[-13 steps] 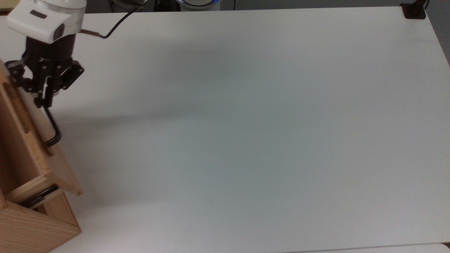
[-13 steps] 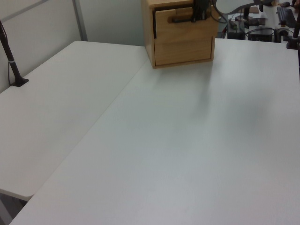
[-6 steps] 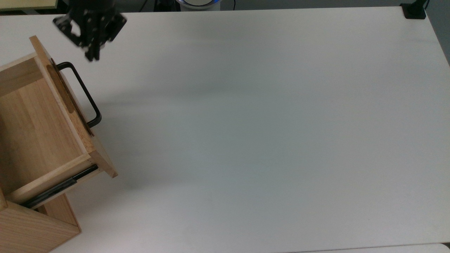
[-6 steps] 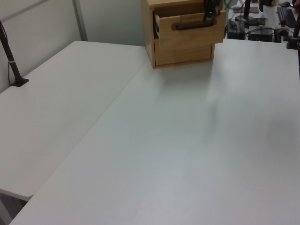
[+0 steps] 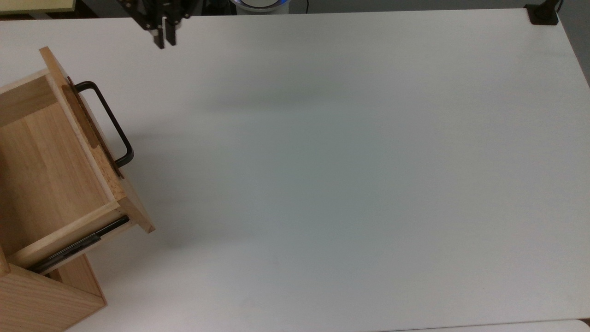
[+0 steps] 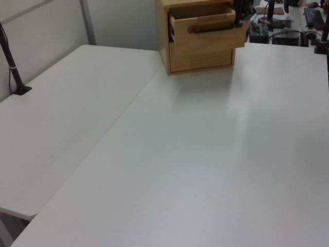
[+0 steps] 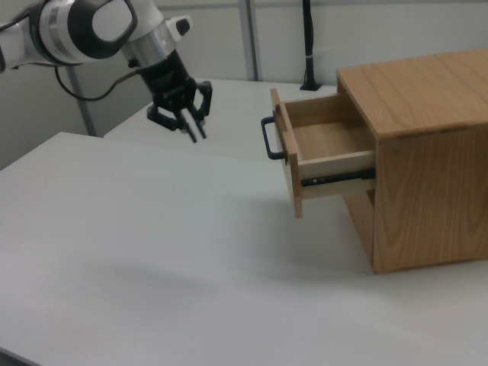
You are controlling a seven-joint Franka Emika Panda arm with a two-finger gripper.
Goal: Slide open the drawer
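1. Drawer (image 5: 60,166): a light pine box with visible grain, slid well out of the cabinet (image 7: 427,152). In the top view it sits at the left edge, angled; in the right view it juts toward the right view's left from the cabinet's upper half.
2. Drawer interior is bare, smooth wood with thin plank walls. The front panel is flat and rectangular, a little wider than the box behind it.
3. Handle (image 5: 110,124): a long black metal bar, round in section and bent at both ends into the front panel. It stands off the wood, leaving a gap.
4. Side rail (image 7: 335,180): a dark metal slide, exposed along the drawer's side under the pale plank.
5. Cabinet: the same pine but a warmer tone, a square block with strong grain on its side face. In the left view a lower drawer front (image 6: 200,57) sits flush below the open one.
6. My pincer (image 5: 165,39): black, with linked metal parts and two slim fingers nearly together, holding nothing. It hangs in the air, well apart from the handle, near the top edge of the top view.
7. My arm (image 7: 84,30) is glossy white with rounded shells and dark joints.
8. Table (image 5: 345,184): matte white, flat and smooth.
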